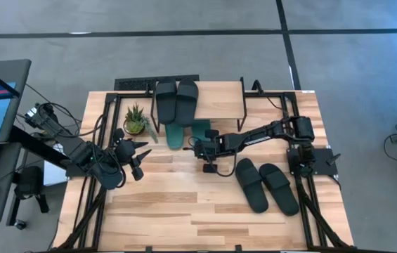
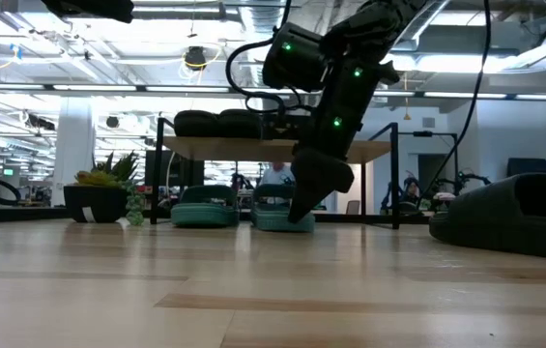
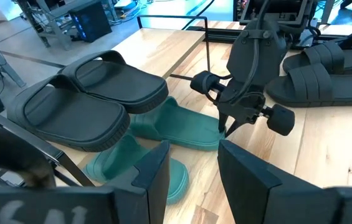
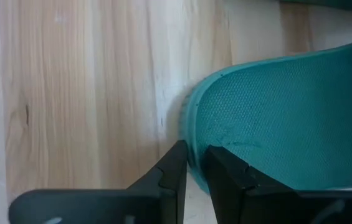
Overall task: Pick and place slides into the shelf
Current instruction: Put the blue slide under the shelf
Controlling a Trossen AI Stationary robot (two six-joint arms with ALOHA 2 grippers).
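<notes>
Two black slides (image 1: 177, 98) lie side by side on the shelf's top board (image 1: 220, 95). Two teal slides (image 1: 177, 135) (image 1: 201, 129) lie on the tabletop, their far parts under the shelf. My right gripper (image 1: 198, 146) is at the near end of the right-hand teal slide (image 4: 275, 118) and shut on its rim. Two more black slides (image 1: 251, 184) (image 1: 280, 188) lie flat on the table at the right. My left gripper (image 3: 191, 171) hangs open above the table's left part, pointing toward the shelf, with nothing between its fingers. My right gripper pinches the rounded near-end rim (image 4: 192, 134) of the right-hand teal slide, one finger (image 4: 172, 165) outside the sole's edge and the other (image 4: 222, 168) on the footbed. The fingers slant down from the table's near right. The slide lies flat on the table.
A small potted plant (image 1: 136, 121) stands left of the shelf. The shelf's thin black legs (image 2: 161, 184) flank the teal slides. Bare tabletop (image 1: 184, 211) stretches toward the near edge. A monitor and keyboard stand off the table to the left.
</notes>
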